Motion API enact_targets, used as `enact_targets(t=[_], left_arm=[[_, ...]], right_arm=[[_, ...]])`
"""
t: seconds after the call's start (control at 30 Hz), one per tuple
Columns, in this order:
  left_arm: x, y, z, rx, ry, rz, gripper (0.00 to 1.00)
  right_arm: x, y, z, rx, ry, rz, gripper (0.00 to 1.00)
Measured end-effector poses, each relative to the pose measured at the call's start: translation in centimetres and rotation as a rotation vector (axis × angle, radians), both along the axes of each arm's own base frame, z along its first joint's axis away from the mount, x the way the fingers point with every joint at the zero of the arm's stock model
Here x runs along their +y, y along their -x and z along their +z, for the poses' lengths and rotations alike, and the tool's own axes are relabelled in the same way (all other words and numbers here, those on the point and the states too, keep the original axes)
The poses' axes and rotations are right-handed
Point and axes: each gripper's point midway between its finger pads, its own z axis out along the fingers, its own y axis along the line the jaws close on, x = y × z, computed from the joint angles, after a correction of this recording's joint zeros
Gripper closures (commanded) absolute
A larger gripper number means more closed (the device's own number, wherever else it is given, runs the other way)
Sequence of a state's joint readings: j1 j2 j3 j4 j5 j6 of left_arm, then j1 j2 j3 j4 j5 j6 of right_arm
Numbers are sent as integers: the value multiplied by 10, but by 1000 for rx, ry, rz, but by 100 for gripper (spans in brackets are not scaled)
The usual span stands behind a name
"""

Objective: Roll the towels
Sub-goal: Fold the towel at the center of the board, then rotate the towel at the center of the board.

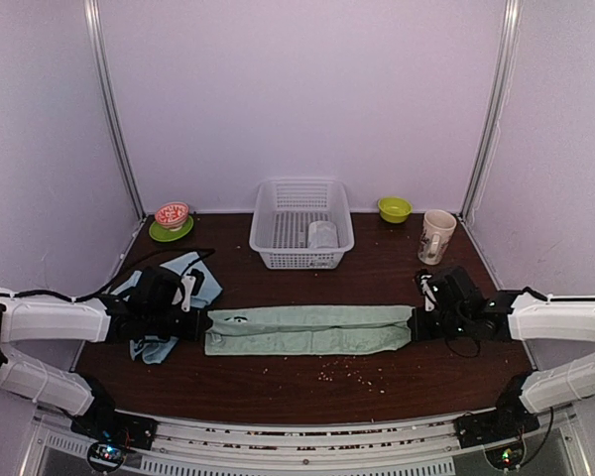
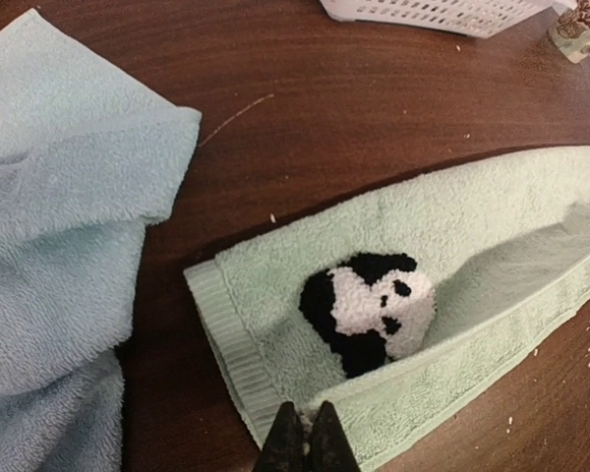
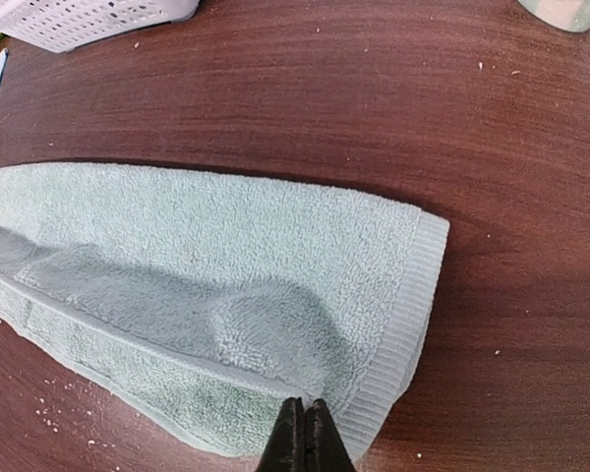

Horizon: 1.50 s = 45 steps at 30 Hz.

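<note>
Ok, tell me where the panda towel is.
In the top view the green towel lies stretched sideways at centre, in front of the white basket, its ends at the left tool and right tool; the blue towel lies just left.

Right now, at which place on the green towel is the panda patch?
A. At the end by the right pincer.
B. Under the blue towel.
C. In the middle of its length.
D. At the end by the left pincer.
D: the panda patch sits on the green towel close to its short hem, just ahead of the left pincer; the right wrist view shows only plain cloth.
</note>
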<state>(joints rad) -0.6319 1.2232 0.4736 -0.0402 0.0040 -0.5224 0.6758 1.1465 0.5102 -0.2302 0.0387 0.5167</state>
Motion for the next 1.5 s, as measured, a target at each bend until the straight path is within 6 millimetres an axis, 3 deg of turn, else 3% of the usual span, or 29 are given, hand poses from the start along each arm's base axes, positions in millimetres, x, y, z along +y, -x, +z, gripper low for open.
enact_targets(t=[0.2, 0.43, 0.5, 0.57, 0.67, 0.77, 0.87, 1.0, 1.1, 1.17, 1.3, 1.5], left_arm=[[-5, 7, -17, 52, -41, -26, 100], [-3, 9, -20, 62, -58, -24, 100], [-2, 11, -21, 67, -66, -22, 98], [0, 12, -21, 71, -73, -19, 81], [3, 14, -20, 83, -87, -14, 48], [5, 22, -14, 96, -92, -21, 35], [0, 31, 4, 89, -82, -43, 29], [-9, 33, 43, 38, -27, -56, 29], [-11, 22, 68, -5, 0, -20, 32], [-12, 14, 76, -11, 1, 7, 39], [-25, -9, 71, 35, -20, 45, 52], [-60, -23, 34, 151, -5, -6, 59]], right_arm=[[2, 7, -10, 29, 10, 9, 100], [8, 12, -13, 43, 8, 33, 99], [9, 14, -14, 51, 5, 42, 85], [12, 17, -16, 70, -4, 52, 63], [15, 25, -19, 103, -8, 82, 44], [14, 36, -17, 131, -14, 105, 36], [12, 39, 1, 112, -33, 108, 36], [11, 27, 32, 47, -105, 51, 36], [4, 17, 35, 37, -141, -24, 37], [0, 11, 32, 40, -168, -73, 38], [-6, 3, 20, 55, -212, -157, 42], [-25, -2, -7, 99, -244, -280, 37]])
